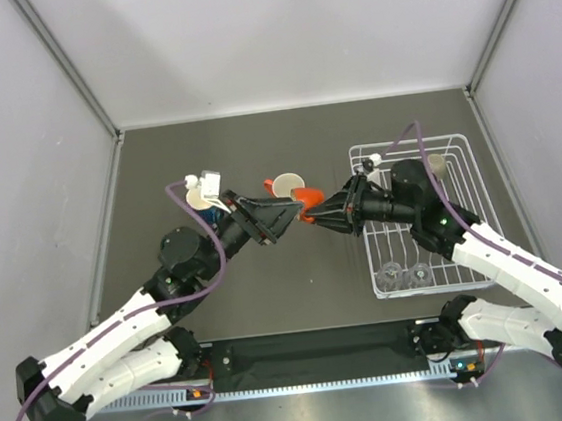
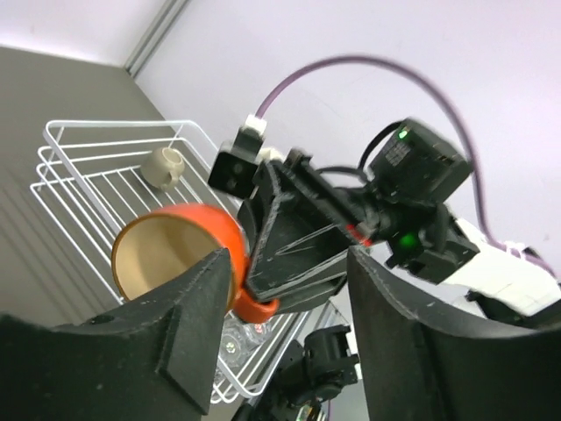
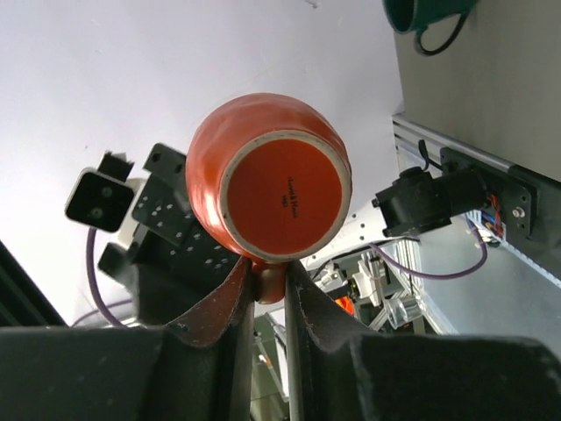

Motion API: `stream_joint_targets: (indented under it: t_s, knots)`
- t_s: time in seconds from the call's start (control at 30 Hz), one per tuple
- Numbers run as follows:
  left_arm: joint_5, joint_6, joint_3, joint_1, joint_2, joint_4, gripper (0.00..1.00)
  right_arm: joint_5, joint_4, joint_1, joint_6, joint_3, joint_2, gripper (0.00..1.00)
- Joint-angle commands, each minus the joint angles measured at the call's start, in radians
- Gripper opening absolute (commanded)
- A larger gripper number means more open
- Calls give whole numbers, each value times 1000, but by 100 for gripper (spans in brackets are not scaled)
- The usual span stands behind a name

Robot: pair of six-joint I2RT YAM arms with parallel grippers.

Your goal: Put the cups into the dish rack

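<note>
Handover in mid-air, between the two arms, left of the rack.

- Right claw: closed on the handle of the orange mug. The mug's base faces the right wrist camera and the body stands just above the fingertips.
- Left claw: jaws apart, gripping nothing. The mug's open mouth sits just beside its left finger, touching or nearly so; I cannot tell which.
- Top view: the mug is off the table, between the two claw tips.

Step in hand, as I judge it: the left arm gives up the mug and the right arm carries it to the rack.

- The left claw should back off straight, jaws wide, so neither finger clips the rim.
- A pinch on the handle alone lets the mug swivel, so the right claw should grip firmly and swing slowly.
- Set the mug down on free bars, clear of the two glasses at the near end and the beige mug at the far end.
</note>
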Motion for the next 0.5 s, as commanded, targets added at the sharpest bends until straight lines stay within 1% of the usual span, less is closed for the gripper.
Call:
stream_joint_targets:
  t_s: [0.0,0.07,0.13,0.17,0.2,0.23,0.27,0.3,0.33,0.37,0.4,0.43,0.47]
  knots:
    - [-71,0,7,-4,-71,-24,63,22,54,9,9,-7,-43,0]
    - [-119,10,-10,-5,-94,-33,65,22,44,-3,6,-21,-58,0]
    - [-168,9,-11,-5,-135,-109,67,17,17,-26,-30,-16,-65,0]
    - [-214,4,-11,-5,-150,-134,68,14,-9,-37,-50,-10,-68,0]
    - [-241,6,-13,-4,-183,-162,69,8,-72,-51,-110,-1,-68,0]
    - [-266,0,-10,-4,-197,-221,72,5,-119,-84,-148,10,-65,0]
    - [-319,-17,-5,-4,-210,-263,74,7,-170,-101,-190,40,-54,0]
    - [-347,-31,4,-4,-229,-307,76,20,-290,-136,-287,60,-46,0]
    - [-375,-49,28,-4,-235,-423,77,36,-351,-152,-338,105,-27,0]
    - [-431,-95,45,-4,-238,-480,77,55,-408,-167,-388,129,-16,0]
    - [-453,-118,64,-5,-237,-537,77,115,-539,-195,-495,155,-2,0]
    - [-472,-155,103,-5,-232,-650,77,155,-598,-206,-546,207,29,0]
    - [-481,-163,122,-4,-226,-695,77,199,-662,-218,-592,232,46,0]
